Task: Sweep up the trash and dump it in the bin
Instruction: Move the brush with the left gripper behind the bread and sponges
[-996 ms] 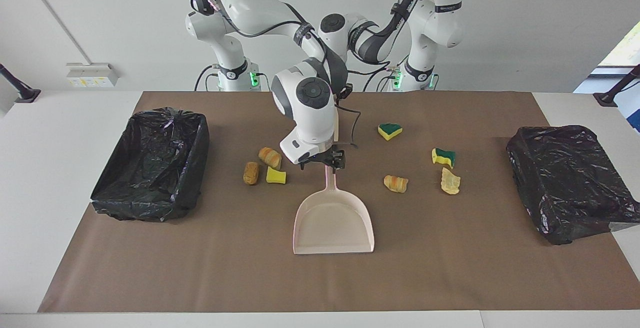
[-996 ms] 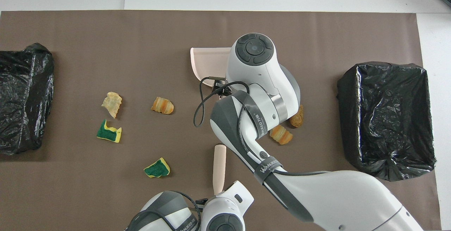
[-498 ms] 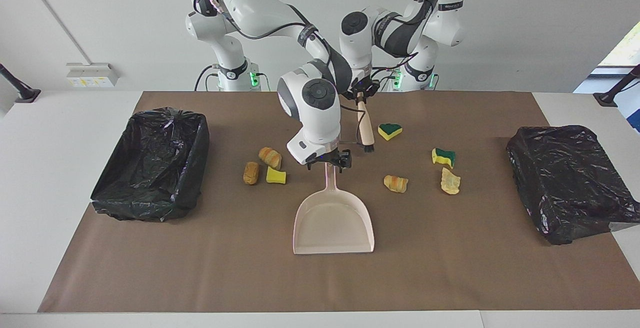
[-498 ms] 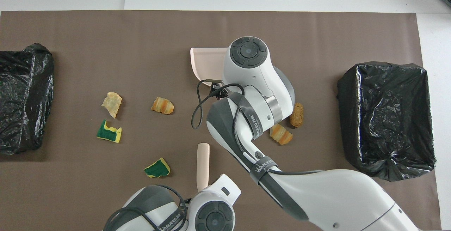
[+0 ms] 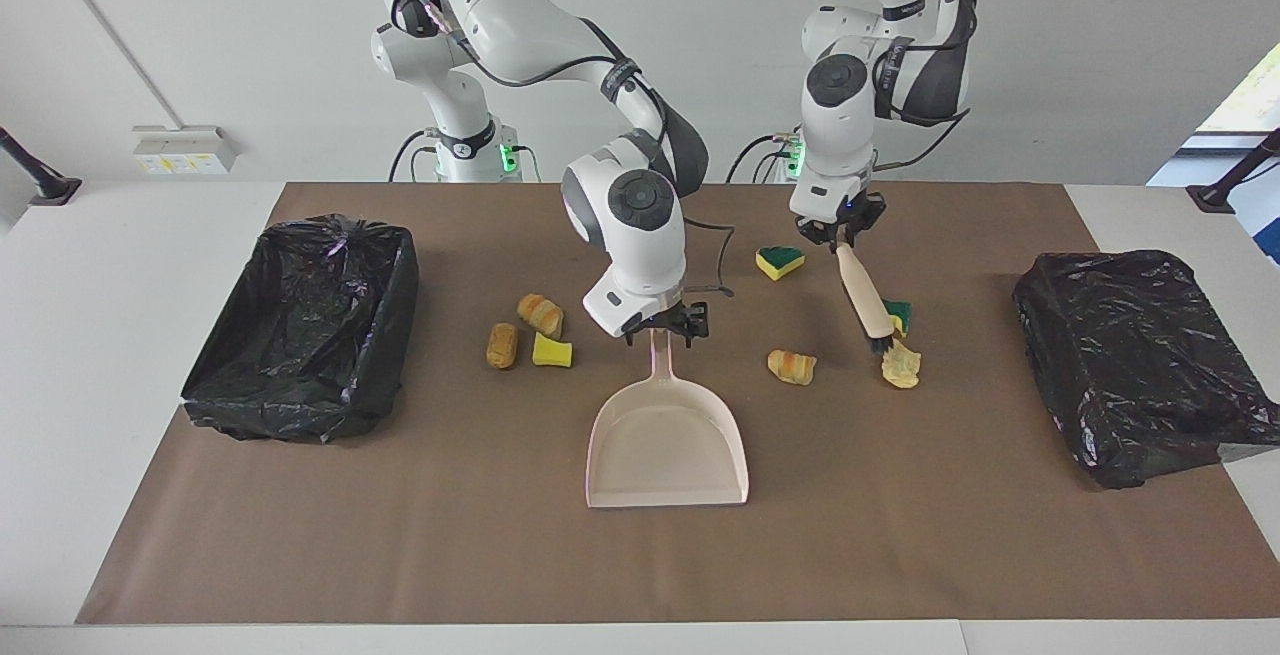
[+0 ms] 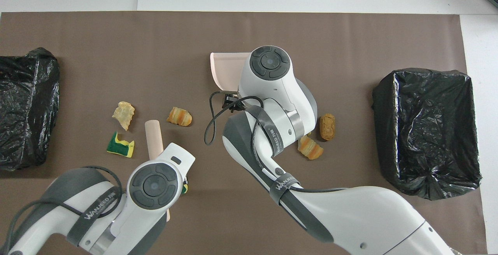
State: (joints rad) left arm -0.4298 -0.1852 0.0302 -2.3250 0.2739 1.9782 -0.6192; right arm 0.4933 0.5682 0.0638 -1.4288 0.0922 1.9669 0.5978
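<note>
My right gripper (image 5: 661, 327) is open over the handle of the pink dustpan (image 5: 668, 440), which lies flat on the brown mat; its pan edge shows in the overhead view (image 6: 225, 70). My left gripper (image 5: 838, 238) is shut on the beige brush (image 5: 862, 290), tilted with its black bristles down beside a green-faced sponge (image 5: 899, 312) and a pale lump (image 5: 900, 365). More trash lies around: a green sponge (image 5: 779, 260), a croissant-like lump (image 5: 791, 366), and a lump (image 5: 540, 314), a brown lump (image 5: 501, 345) and a yellow sponge (image 5: 551, 351) beside the dustpan handle.
An open black-lined bin (image 5: 300, 325) stands at the right arm's end of the table. A black bag-covered box (image 5: 1140, 365) stands at the left arm's end. The brown mat (image 5: 400, 535) covers the table's middle.
My left arm has swung the brush from beside the dustpan handle toward the left arm's end, rising on the way to the scraps there. My right gripper is still open at the dustpan, which barely moved.
</note>
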